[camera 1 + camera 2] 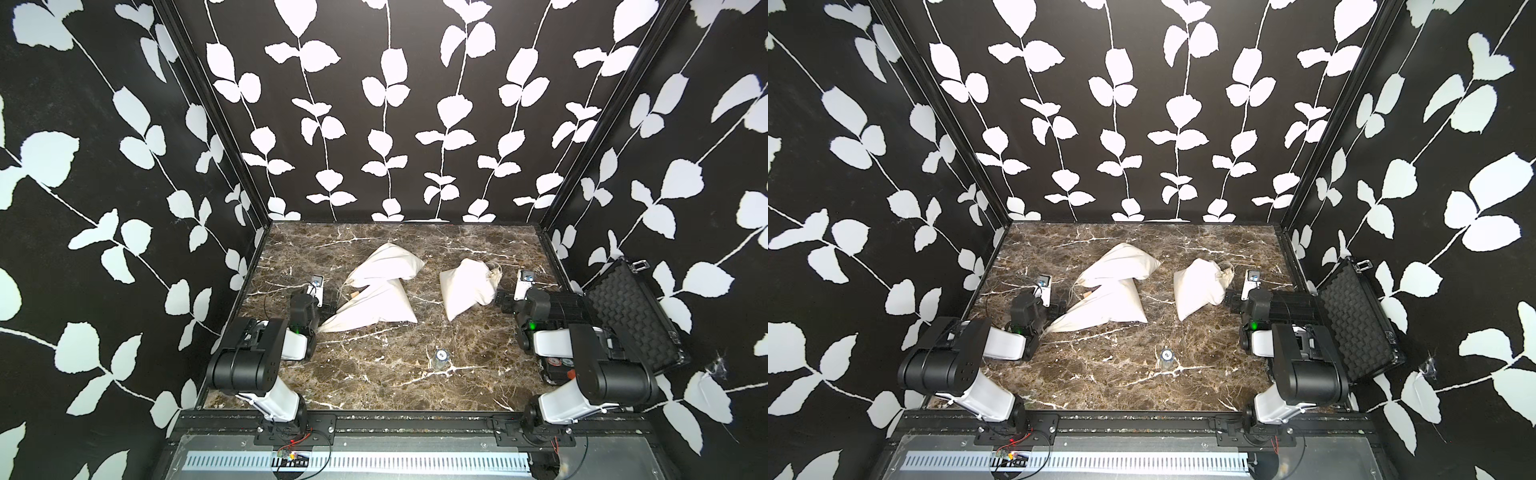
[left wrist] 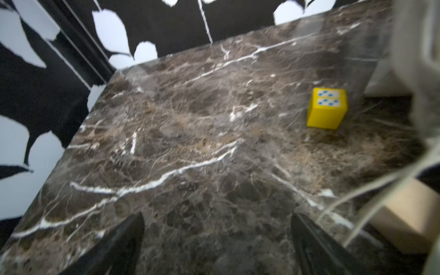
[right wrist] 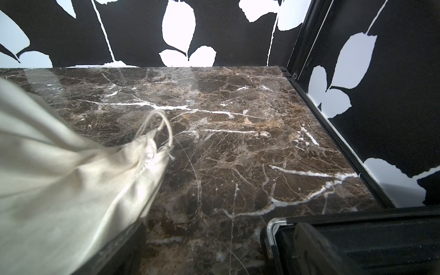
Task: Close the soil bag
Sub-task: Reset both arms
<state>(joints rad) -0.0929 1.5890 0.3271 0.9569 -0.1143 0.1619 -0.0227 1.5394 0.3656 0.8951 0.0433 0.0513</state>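
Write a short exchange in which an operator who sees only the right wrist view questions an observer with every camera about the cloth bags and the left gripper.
Operator: I see one cloth bag on the marble. Are there others?
Observer: Yes, two more. In both top views a rear bag and a front bag lie against each other, apart from yours.
Operator: What is the left gripper doing?
Observer: The left gripper is open and empty over the bare table.
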